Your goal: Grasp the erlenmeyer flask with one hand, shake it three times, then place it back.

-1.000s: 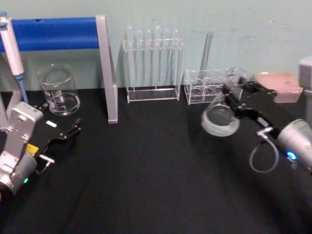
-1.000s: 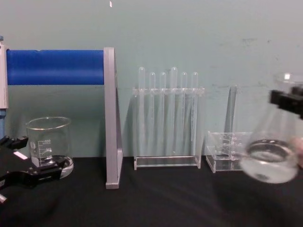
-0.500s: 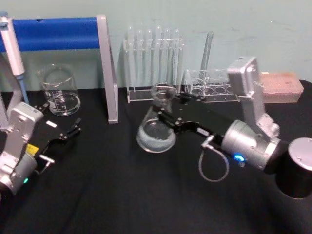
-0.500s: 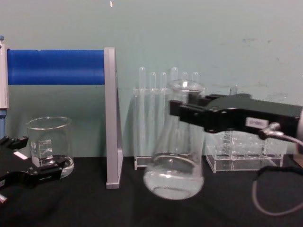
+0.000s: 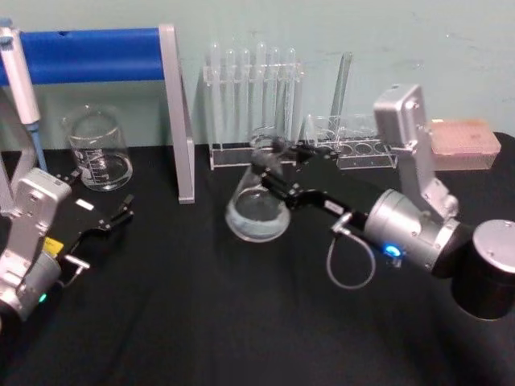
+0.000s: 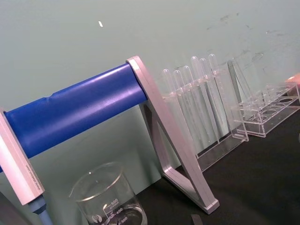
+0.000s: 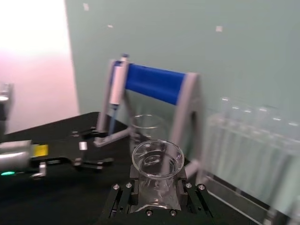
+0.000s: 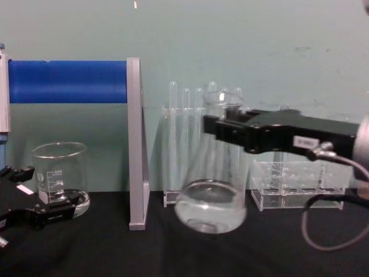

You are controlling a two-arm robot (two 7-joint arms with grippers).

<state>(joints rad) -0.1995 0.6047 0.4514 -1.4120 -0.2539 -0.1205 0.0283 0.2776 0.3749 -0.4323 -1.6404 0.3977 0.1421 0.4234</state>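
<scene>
Erlenmeyer flask (image 5: 257, 211) sat tilted over the middle of the black table (image 5: 241, 322), with a little clear liquid pooled in its wide base. Whether that base touched the table, you could not tell. You had the right gripper (image 5: 270, 161) clenched on the flask's narrow neck just below the flared lip, one black finger on each side, its arm reaching in from the right. Just behind the flask stood the tall test tube rack (image 5: 251, 104). To the right of that was a low clear rack (image 5: 348, 146) with a single tube upright in it. To the flask's left rose the grey stand with the blue roller (image 5: 96, 55), and beyond it the beaker (image 5: 98, 151). Your left gripper (image 5: 122, 211) lay parked near the table's left edge, in front of the beaker, fingers spread and holding nothing.
</scene>
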